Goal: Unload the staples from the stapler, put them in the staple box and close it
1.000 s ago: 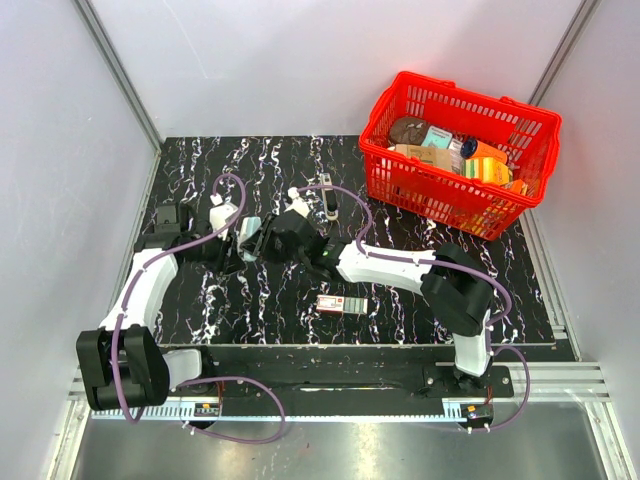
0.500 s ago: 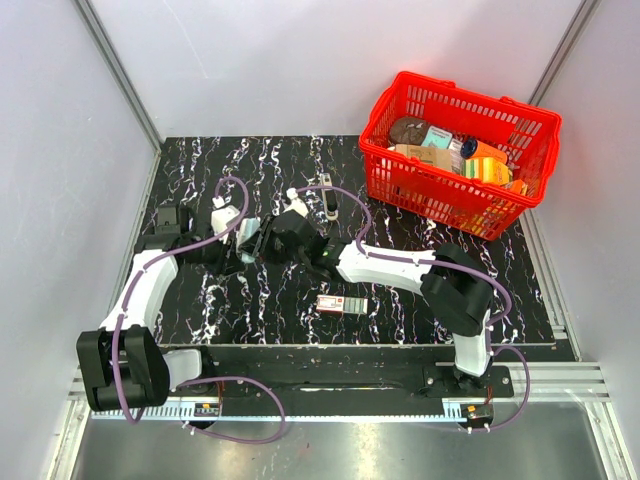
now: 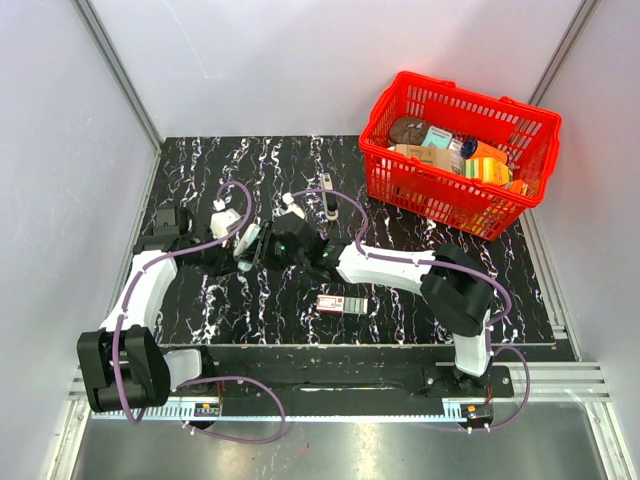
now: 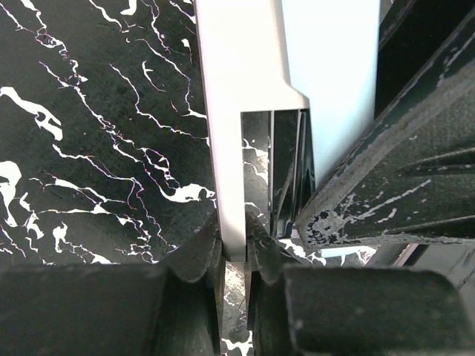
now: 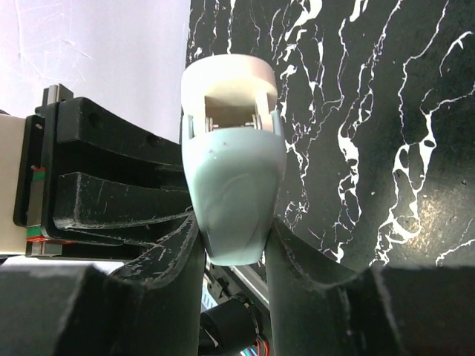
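Observation:
The small light-blue stapler (image 3: 247, 244) is held above the table between both grippers, left of centre. My right gripper (image 5: 234, 237) is shut on its light-blue body (image 5: 234, 178), with the paler whitish end (image 5: 230, 74) pointing away from the camera. My left gripper (image 4: 234, 239) is shut on a thin pale strip (image 4: 236, 111) that sticks out alongside the stapler's blue body (image 4: 334, 67). In the top view the left gripper (image 3: 236, 252) and the right gripper (image 3: 260, 245) meet at the stapler. No staples show.
A small red-and-white box (image 3: 340, 304) lies near the front middle. A slim black-and-silver object (image 3: 328, 198) lies behind the right arm. A red basket (image 3: 392, 178) full of items stands at the back right.
Both grippers have shifted slightly and the stapler between them has tilted. Both grips are unchanged.

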